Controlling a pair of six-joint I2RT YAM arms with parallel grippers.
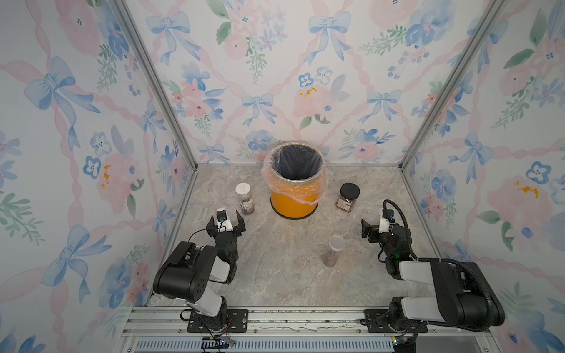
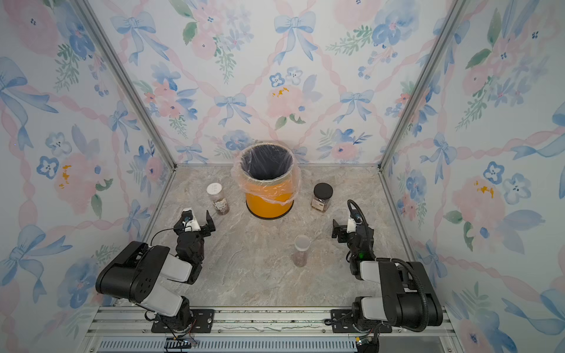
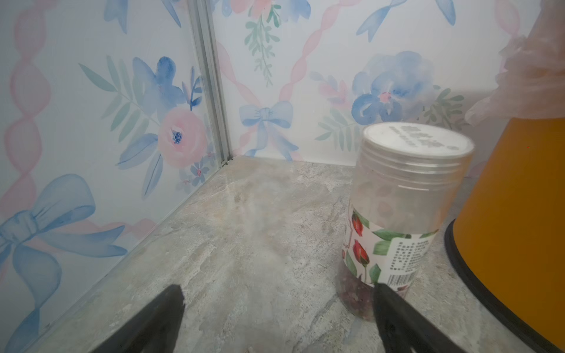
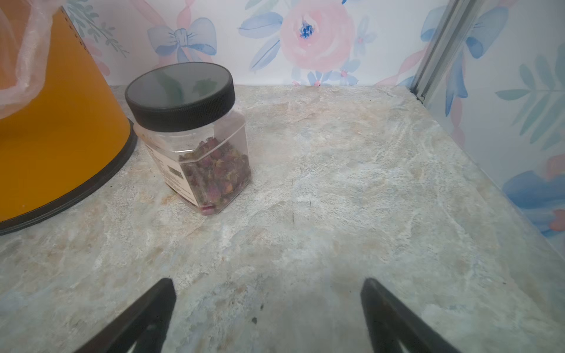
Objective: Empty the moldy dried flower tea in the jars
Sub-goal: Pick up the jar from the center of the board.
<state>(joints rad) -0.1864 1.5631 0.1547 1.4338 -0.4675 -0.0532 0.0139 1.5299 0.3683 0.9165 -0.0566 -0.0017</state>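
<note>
Three jars stand upright and lidded on the marble table. The round jar with a white lid (image 1: 244, 198) (image 2: 217, 198) (image 3: 406, 198) is left of the bin. Right of the bin is the squarish black-lidded jar (image 1: 348, 197) (image 2: 321, 197) (image 4: 192, 134), and the tall slim jar (image 1: 334, 250) (image 2: 301, 250) is nearer the front. Reddish-brown dried flower tea (image 4: 214, 171) (image 3: 354, 290) lies in their bottoms. My left gripper (image 1: 225, 216) (image 2: 195, 219) (image 3: 276, 288) is open just short of the round jar. My right gripper (image 1: 376, 223) (image 2: 347, 225) (image 4: 267, 282) is open over bare table, short of the black-lidded jar.
An orange bin (image 1: 293, 201) (image 2: 269, 203) (image 3: 519, 214) (image 4: 61, 137) with a clear plastic liner stands at the back middle, between the two far jars. Flowered walls with metal corner posts close the table on three sides.
</note>
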